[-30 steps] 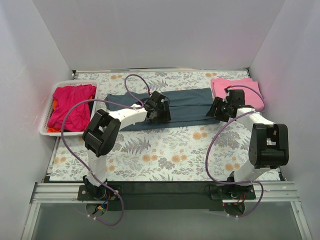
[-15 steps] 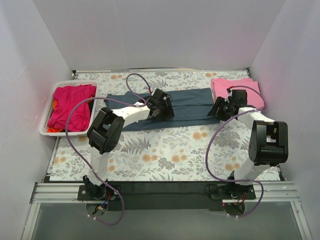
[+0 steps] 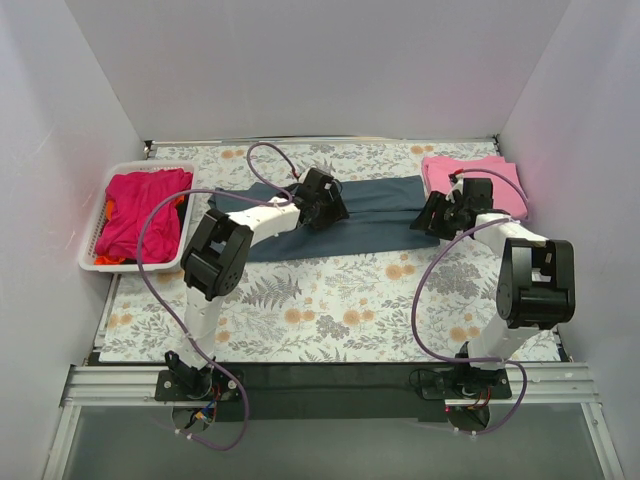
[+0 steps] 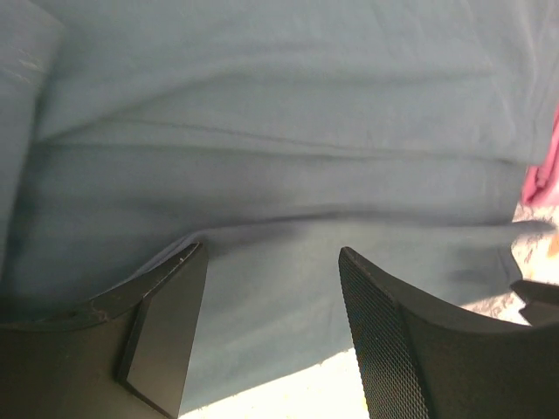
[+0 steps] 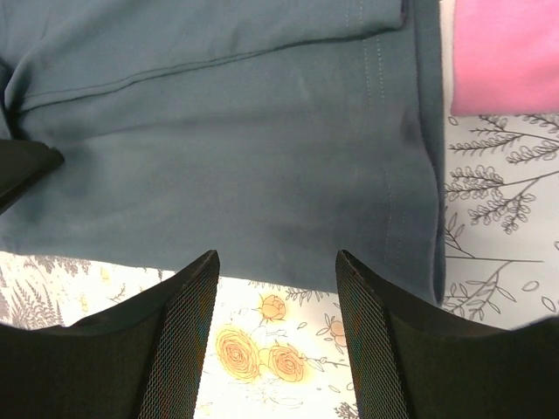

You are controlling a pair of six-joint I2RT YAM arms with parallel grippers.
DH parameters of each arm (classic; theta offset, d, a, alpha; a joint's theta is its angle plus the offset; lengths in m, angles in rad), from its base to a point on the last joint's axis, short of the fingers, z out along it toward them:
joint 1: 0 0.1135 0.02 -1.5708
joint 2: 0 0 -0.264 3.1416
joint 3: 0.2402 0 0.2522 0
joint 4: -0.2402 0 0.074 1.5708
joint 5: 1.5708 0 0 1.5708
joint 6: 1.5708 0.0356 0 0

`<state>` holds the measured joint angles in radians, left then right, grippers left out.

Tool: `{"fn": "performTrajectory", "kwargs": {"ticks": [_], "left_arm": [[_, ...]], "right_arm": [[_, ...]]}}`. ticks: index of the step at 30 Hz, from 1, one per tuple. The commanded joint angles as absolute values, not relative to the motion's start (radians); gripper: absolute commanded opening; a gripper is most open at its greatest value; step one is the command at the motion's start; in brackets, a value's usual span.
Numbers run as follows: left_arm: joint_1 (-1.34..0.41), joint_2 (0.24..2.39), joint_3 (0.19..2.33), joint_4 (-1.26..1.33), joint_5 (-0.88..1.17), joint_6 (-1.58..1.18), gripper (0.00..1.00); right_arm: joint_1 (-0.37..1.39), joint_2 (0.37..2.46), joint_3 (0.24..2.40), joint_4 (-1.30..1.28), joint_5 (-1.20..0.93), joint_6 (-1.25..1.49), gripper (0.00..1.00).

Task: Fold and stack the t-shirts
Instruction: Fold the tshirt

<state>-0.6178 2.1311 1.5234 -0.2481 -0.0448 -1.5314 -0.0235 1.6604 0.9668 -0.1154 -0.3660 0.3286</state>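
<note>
Two grippers, jaws apart and empty, hang over the dark slate blue-grey cloth t-shirt point(image 3: 380, 210) stretched nine-to-three: the left gripper point(image 3: 322, 208) mid-shirt, the right gripper point(image 3: 432, 215) at its three o'clock end, near the folded light pink cloth t-shirt point(image 3: 445, 170).

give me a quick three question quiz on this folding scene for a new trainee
1. True or false: the left tool and the right tool are both open.
2. Which t-shirt lies spread out below the left tool? A orange-red, B blue-grey t-shirt, C light pink.
3. Where is the magenta t-shirt?
Key: 1 true; 2 B; 3 in the white basket.
</note>
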Motion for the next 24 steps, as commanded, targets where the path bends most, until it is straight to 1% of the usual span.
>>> {"fn": "performTrajectory", "kwargs": {"ticks": [1, 8, 12, 15, 16, 19, 21, 24], "left_arm": [[-0.603, 2.137, 1.574, -0.218, -0.055, -1.546, 0.57], [-0.594, 2.149, 1.597, -0.187, -0.041, -1.522, 0.57], [-0.592, 2.082, 1.571, -0.187, -0.047, -1.499, 0.58], [-0.592, 1.961, 1.498, -0.193, -0.106, -1.477, 0.58], [-0.592, 1.889, 1.476, -0.201, -0.129, -1.473, 0.58], [-0.589, 1.797, 1.387, -0.256, -0.218, -1.460, 0.58], [-0.571, 1.726, 1.339, -0.294, -0.279, -1.459, 0.58], [-0.513, 1.649, 1.220, -0.365, -0.298, -1.486, 0.58]], "right_arm": [[-0.015, 1.683, 1.005, -0.078, -0.413, 0.321, 0.53], [-0.011, 1.742, 1.040, -0.057, -0.436, 0.339, 0.53], [-0.011, 1.752, 1.063, -0.058, -0.433, 0.337, 0.53], [-0.011, 1.736, 1.051, -0.061, -0.442, 0.331, 0.53], [-0.009, 1.733, 1.045, -0.063, -0.445, 0.331, 0.53], [-0.005, 1.730, 1.031, -0.071, -0.442, 0.321, 0.52], [-0.002, 1.739, 1.029, -0.077, -0.431, 0.310, 0.52], [0.026, 1.755, 1.034, -0.098, -0.410, 0.299, 0.52]]}}
